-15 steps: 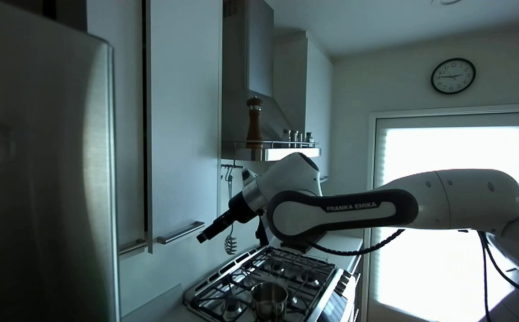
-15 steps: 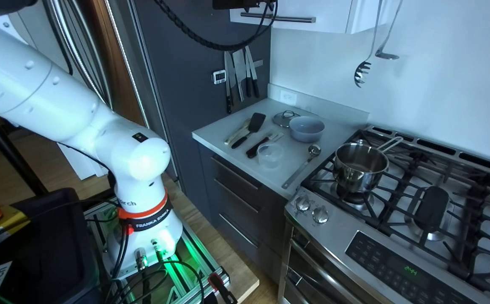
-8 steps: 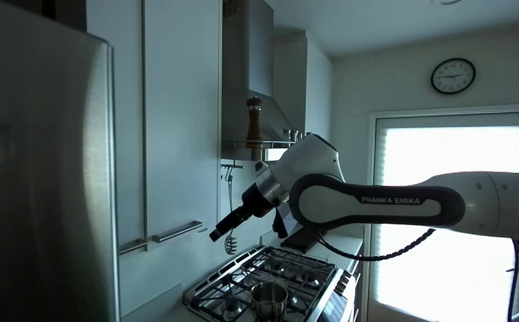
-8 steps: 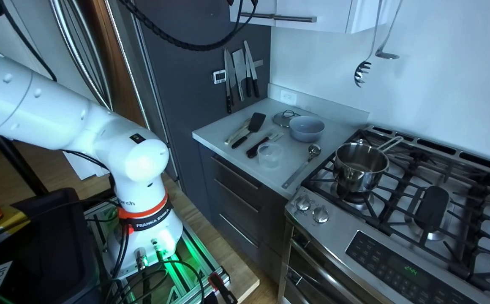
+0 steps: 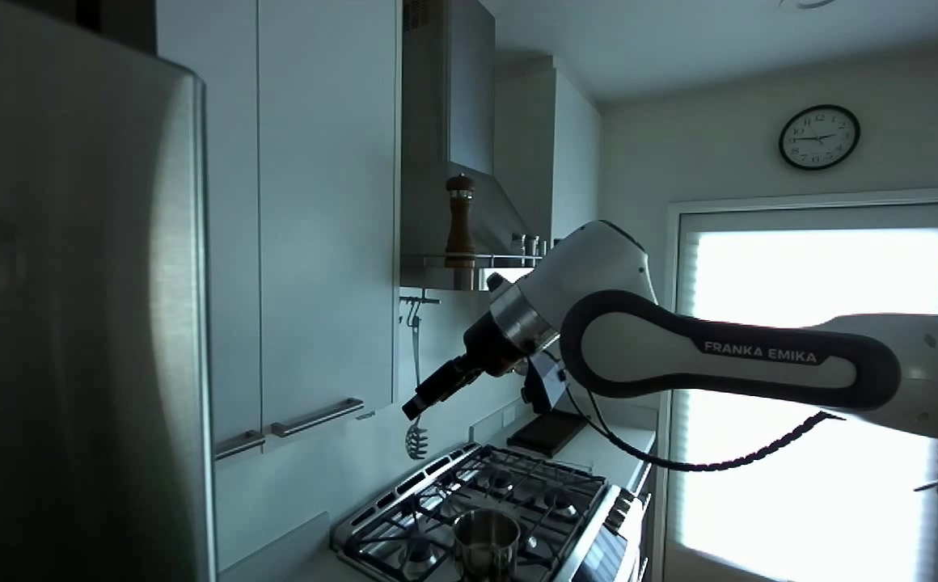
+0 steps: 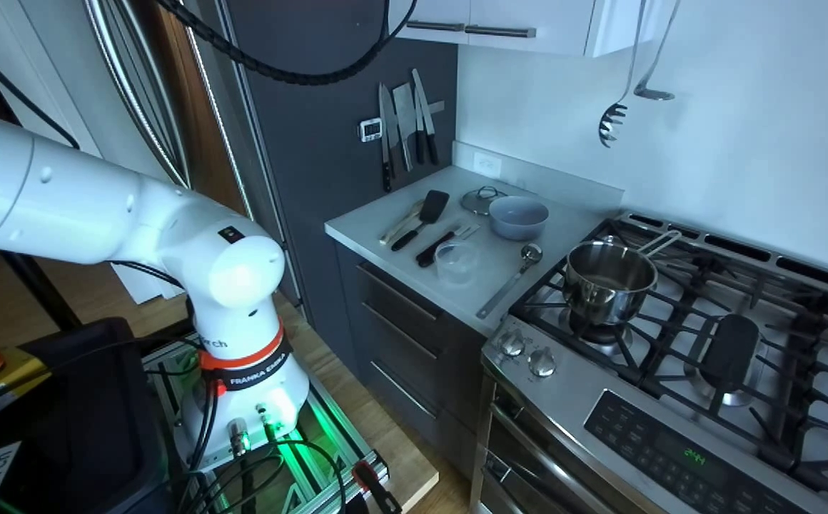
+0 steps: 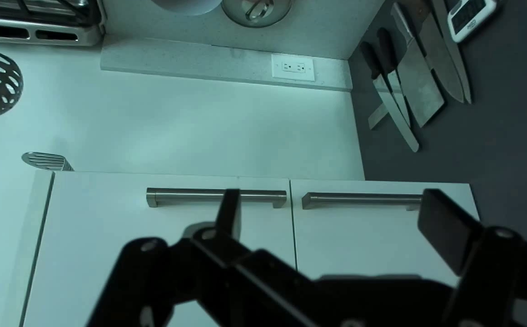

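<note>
Kitchen interior: 2 white cabinet doors (image 5: 325, 210), flush, above a countertop (image 6: 367, 220). End effector (image 7: 334, 213): fingers spread wide, nothing held, clear of the doors in an exterior view. Nearest are 2 metal bar handles (image 7: 191, 195) along the doors' lower edges; in the wrist view the fingers overlap both. A straight advance could jam a fingertip against a bar, because the spread straddles the seam between doors. Pasta server (image 5: 416, 443), hanging beside the doors: sideways drift might knock it loose. Farther out, the looped cable (image 6: 314, 78) could snag if swung; the saucepan (image 6: 605, 300) on the stove (image 6: 567, 392) is exposed to a low sweep.
</note>
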You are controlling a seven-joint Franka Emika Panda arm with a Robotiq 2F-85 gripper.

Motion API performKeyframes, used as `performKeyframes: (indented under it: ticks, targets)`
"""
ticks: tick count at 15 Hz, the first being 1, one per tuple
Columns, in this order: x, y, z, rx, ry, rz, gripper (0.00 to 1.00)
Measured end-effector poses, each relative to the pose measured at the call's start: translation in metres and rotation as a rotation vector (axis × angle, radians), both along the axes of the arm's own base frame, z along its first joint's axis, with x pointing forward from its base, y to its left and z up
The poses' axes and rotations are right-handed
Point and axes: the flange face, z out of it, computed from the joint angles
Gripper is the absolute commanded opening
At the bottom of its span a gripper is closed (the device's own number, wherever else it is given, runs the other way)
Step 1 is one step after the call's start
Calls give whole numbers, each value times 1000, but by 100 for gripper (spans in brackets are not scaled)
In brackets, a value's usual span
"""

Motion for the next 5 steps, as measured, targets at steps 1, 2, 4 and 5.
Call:
performKeyframes:
  ticks: [1, 2, 4, 5]
  targets:
    - [-2, -1, 2, 1, -4, -3, 100]
    - [-3, -1, 3, 1, -6, -5, 100]
    - [-3, -1, 3, 1, -7, -6, 100]
    - [-3, -1, 2, 1, -6, -6, 100]
